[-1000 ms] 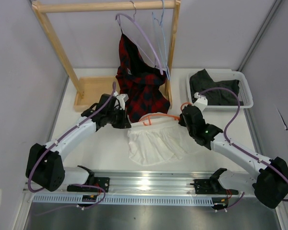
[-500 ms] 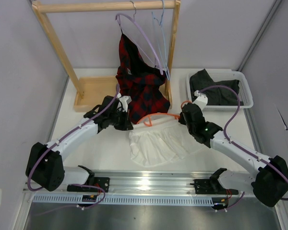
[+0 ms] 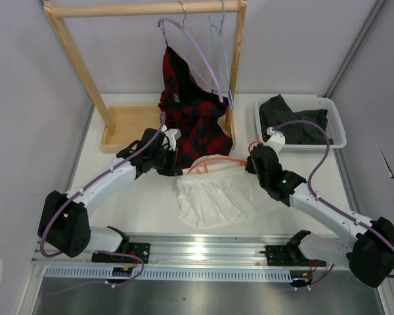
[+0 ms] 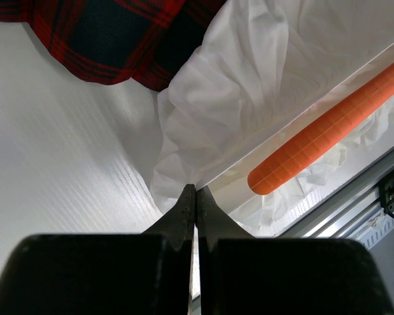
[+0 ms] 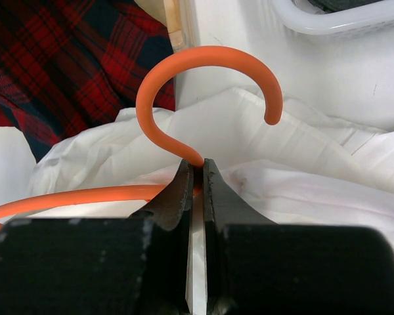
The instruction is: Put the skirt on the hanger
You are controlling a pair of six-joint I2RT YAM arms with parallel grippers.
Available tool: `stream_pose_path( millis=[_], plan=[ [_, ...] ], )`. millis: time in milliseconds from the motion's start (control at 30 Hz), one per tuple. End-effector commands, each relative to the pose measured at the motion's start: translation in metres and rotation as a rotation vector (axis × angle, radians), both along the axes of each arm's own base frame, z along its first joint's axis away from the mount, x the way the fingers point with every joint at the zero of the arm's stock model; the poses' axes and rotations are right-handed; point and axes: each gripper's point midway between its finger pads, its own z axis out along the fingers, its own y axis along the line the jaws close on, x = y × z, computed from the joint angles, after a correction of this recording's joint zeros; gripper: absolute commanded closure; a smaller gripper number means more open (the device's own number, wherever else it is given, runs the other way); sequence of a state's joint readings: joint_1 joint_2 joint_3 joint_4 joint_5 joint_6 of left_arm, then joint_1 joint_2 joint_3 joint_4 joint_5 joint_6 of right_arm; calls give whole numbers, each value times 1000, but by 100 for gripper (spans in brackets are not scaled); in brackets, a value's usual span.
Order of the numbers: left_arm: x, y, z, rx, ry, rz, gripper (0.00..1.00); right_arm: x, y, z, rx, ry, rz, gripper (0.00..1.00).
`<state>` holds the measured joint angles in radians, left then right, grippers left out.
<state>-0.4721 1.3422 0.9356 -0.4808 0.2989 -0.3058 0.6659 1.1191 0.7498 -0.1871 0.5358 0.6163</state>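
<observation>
Held up at the waist above the white surface (image 3: 134, 203) between the two arms, the skirt (image 3: 213, 197) has its waist edge to the far side and its flared hem spread toward the arm bases. The hanger (image 3: 217, 159) rests along that waist edge, its long axis running left to right and its hook at the right end, toward the tray (image 3: 338, 128). The right pincer (image 3: 253, 161) is clenched on the hanger's neck just below the hook; in the right wrist view the hook's curve (image 5: 203, 54) opens downward to the right above white fabric (image 5: 282, 177). The left pincer (image 3: 176, 170) is pinched tight on the skirt's left waist corner, tips together against the cloth (image 4: 249, 85). One orange arm (image 4: 328, 125) shows there, rounded end free, the rest cut off by the frame edge. Some of the hanger's lower part is hidden under fabric; whether it sits inside the waistband cannot be told. The plaid garment (image 3: 194, 115) hangs just behind, its hem near the skirt.
</observation>
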Motion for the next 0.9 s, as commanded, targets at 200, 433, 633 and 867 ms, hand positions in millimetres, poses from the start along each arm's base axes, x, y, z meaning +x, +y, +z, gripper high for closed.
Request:
stream_pose_path(
  millis=[200, 433, 633, 867],
  plan=[
    [15, 5, 26, 29, -61, 14, 100, 1, -22, 3, -84, -39, -64, 100],
    [18, 3, 49, 12, -96, 3, 100, -2, -15, 6, -119, -55, -46, 100],
    [17, -6, 71, 4, -132, -24, 100, -10, 3, 24, -174, -105, 3, 100],
    [10, -30, 99, -18, -181, -85, 100, -16, 33, 41, -218, -142, 77, 100]
  ],
)
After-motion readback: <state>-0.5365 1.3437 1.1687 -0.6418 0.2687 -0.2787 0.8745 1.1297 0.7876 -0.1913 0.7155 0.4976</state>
